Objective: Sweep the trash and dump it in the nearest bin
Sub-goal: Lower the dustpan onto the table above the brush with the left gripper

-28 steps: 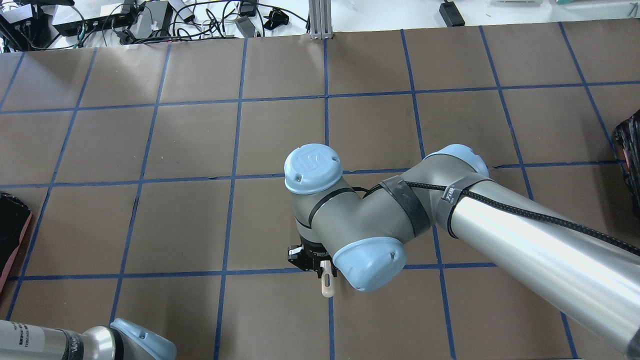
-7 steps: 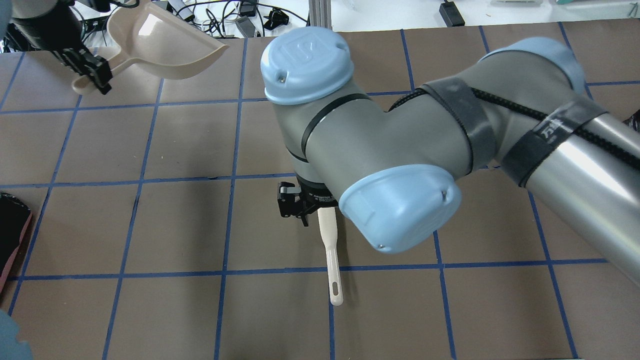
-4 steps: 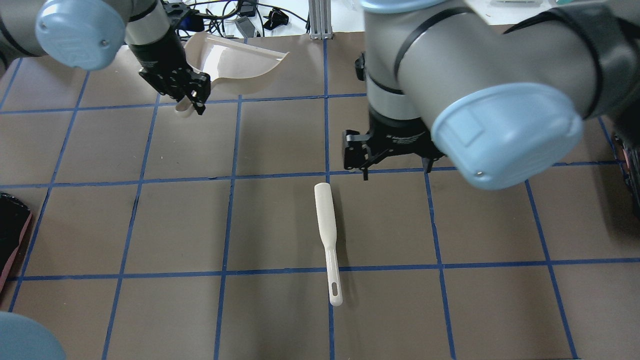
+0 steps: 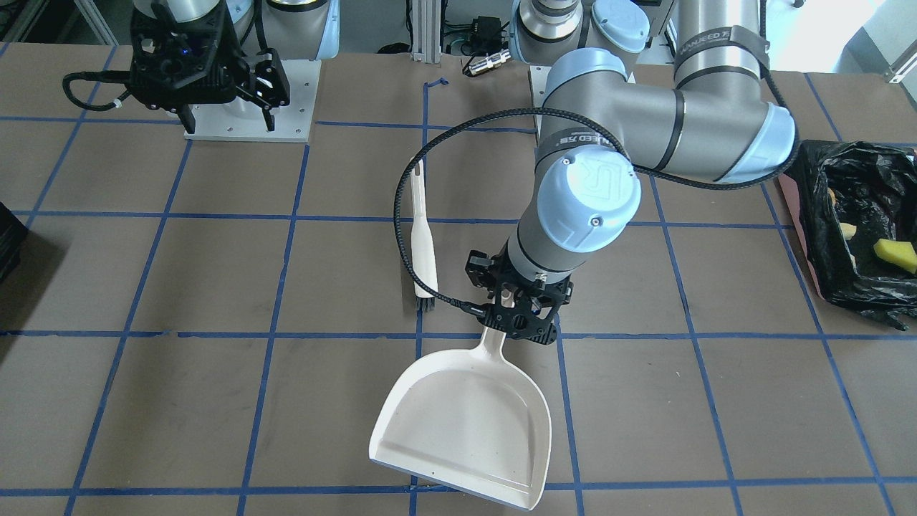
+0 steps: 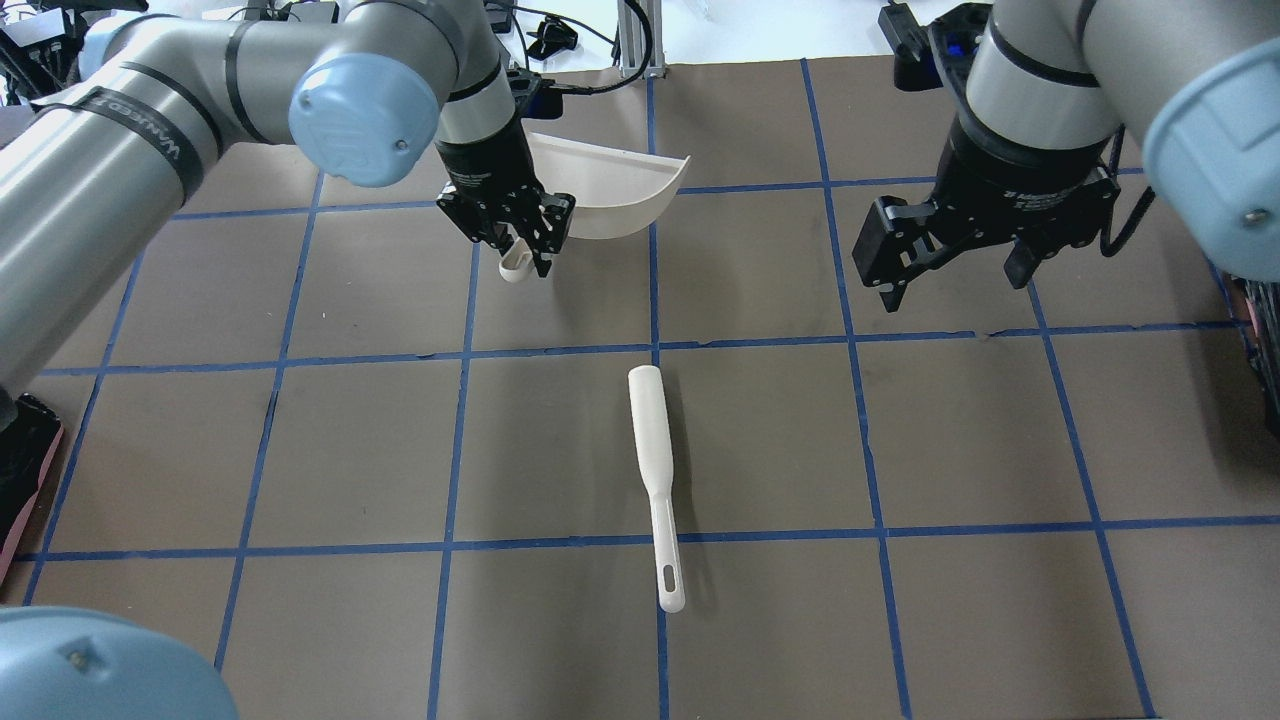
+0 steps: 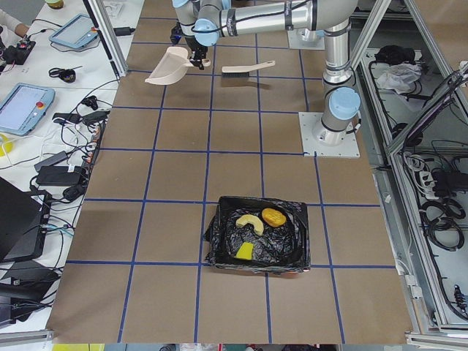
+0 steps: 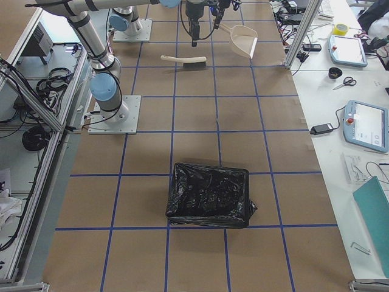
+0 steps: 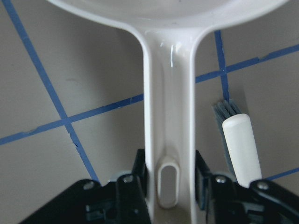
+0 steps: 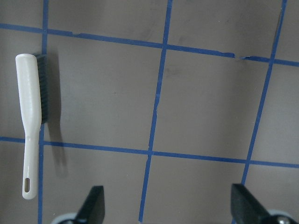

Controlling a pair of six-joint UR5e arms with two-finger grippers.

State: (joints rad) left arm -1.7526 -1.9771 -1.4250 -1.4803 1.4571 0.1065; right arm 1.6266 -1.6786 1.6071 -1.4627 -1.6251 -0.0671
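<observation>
The three trash bits lie inside the bin (image 6: 218,248), a black-bagged box at the table's left end: a tan curved piece (image 6: 248,221), a brown lump (image 6: 274,216) and a yellow-green wedge (image 6: 245,251). The bin (image 4: 817,193) and the wedge (image 4: 894,254) also show in the front view. My left gripper (image 5: 512,232) (image 4: 519,320) is shut on the handle of a white dustpan (image 5: 608,185) (image 4: 466,423) (image 8: 169,116) at the far middle. My right gripper (image 5: 958,275) (image 9: 168,205) is open and empty, raised at the far right.
A white hand brush (image 5: 655,480) (image 4: 424,244) (image 9: 30,126) lies loose on the table's middle, bristles toward the dustpan. A second black-bagged bin (image 7: 209,194) stands at the table's right end. Blue tape lines grid the brown table.
My right gripper let go of the brush, rose and moved off to the far right. My left arm came in carrying the dustpan and moved it right toward the table's middle.
</observation>
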